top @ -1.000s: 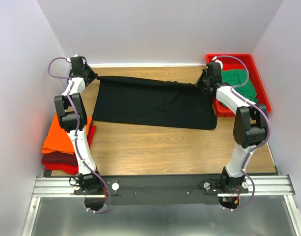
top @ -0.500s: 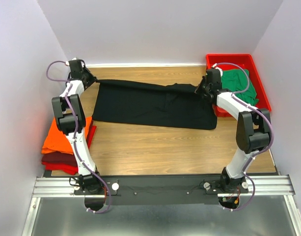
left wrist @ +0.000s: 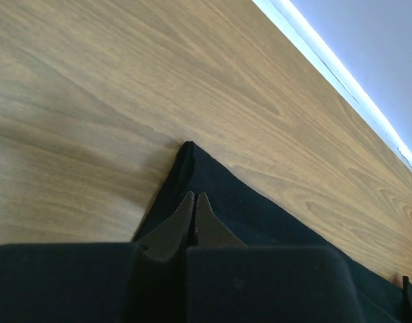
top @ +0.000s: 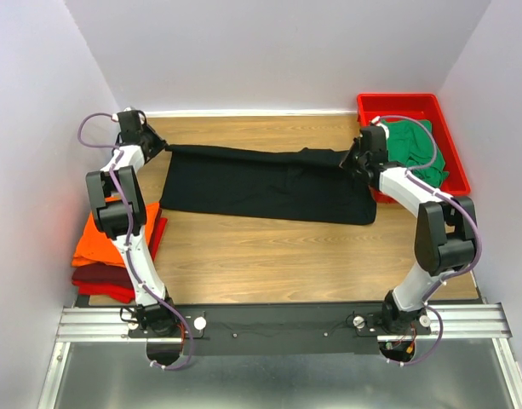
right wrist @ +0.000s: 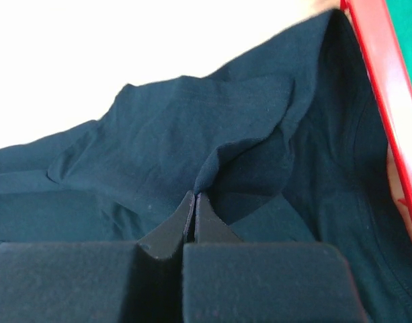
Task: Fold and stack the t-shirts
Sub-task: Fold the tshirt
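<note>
The large black t-shirt (top: 269, 183) lies spread across the middle of the wooden table. My left gripper (top: 158, 146) is shut on its far left corner. In the left wrist view the closed tips (left wrist: 194, 195) rest over the black cloth (left wrist: 259, 215), whose point reaches just past them. My right gripper (top: 347, 159) is shut on the far right edge, where a raised fold of the cloth (right wrist: 192, 134) meets the closed tips (right wrist: 195, 195). An orange t-shirt (top: 99, 239) lies folded on a dark red one (top: 99, 277) at the left edge. A green t-shirt (top: 418, 149) sits in the red tray.
The red plastic tray (top: 405, 100) stands at the far right corner, its rim (right wrist: 377, 81) close beside my right gripper. White walls close in the table on the left, back and right. Bare wood (top: 278, 256) shows between the black shirt and the arm bases.
Both grippers have come toward the near side with the black t-shirt's far edge. The shirt's far edge now lies closer to its near edge.
</note>
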`<control>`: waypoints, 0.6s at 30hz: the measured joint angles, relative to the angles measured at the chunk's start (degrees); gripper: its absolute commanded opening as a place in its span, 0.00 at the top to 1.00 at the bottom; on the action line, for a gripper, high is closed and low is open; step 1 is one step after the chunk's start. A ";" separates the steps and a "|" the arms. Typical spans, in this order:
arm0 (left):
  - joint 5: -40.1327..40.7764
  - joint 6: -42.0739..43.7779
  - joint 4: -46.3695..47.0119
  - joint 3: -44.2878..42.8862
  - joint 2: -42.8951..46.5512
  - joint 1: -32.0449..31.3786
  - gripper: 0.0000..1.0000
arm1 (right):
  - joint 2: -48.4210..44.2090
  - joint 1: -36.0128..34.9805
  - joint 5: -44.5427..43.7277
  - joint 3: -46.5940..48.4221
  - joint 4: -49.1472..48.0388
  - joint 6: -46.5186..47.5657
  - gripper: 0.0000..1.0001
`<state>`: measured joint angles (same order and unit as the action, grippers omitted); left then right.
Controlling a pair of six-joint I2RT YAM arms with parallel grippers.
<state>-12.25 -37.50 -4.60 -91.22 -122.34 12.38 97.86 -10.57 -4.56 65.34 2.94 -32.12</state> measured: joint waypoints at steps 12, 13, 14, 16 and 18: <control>0.02 -0.02 0.70 5.25 1.29 0.37 1.00 | -0.48 -0.59 0.63 -5.18 -0.24 -0.96 1.00; 0.02 -0.02 0.72 5.55 1.38 0.37 1.00 | -0.72 -0.63 0.63 -5.64 -0.24 -1.01 0.99; 0.02 -0.02 0.76 6.14 1.62 0.37 1.00 | -0.85 -0.63 0.63 -5.86 -0.22 -1.07 1.00; 0.04 -0.02 1.01 7.34 2.19 0.37 1.00 | -0.96 -0.63 0.63 -6.05 -0.28 -1.22 0.99; 0.04 0.00 1.18 8.61 2.84 0.37 1.00 | -1.01 -0.63 0.63 -6.36 -0.31 -1.46 1.00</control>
<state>-12.21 -37.50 -3.42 -82.61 -119.50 12.75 96.86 -11.20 -3.92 58.98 2.63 -33.58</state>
